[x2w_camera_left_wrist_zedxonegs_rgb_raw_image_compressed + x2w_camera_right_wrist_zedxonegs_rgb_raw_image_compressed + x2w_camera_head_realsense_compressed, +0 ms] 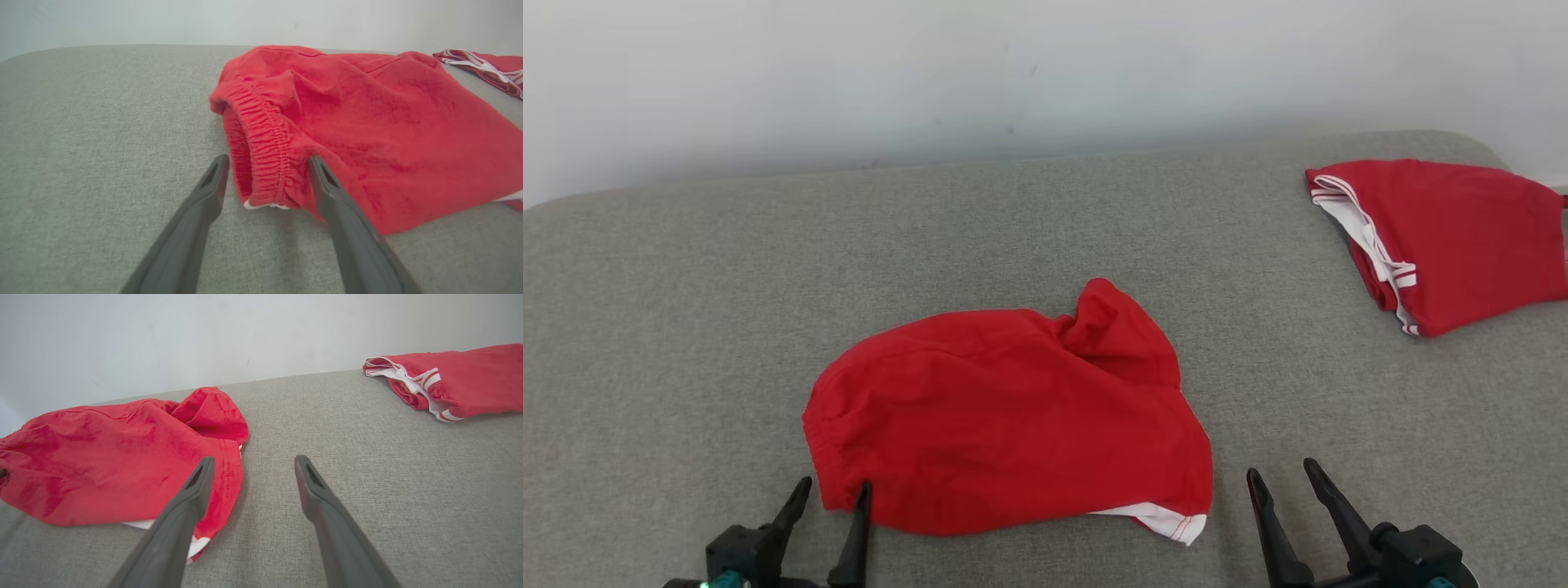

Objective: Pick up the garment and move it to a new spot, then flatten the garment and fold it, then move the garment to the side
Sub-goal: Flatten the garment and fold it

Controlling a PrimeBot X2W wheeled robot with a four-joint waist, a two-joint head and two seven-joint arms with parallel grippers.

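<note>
Crumpled red cloth shorts point(1005, 416) lie mid grey woven cushion point(686, 327), long axis L–R: elastic waistband point(265, 139) toward robot's L, white-trimmed hem point(1168, 518) toward R. L gripper point(835, 484) jaws spread, straddling waistband's near corner; R gripper point(1281, 469) jaws spread over bare cushion beside hem.

head cam looks forward and down across the grey cushion point(686, 343) to the wall point(849, 73). both wrist cams sit low, facing that wall: left one close on the red garment point(388, 122), right one beside it. all three share the garment.
</note>
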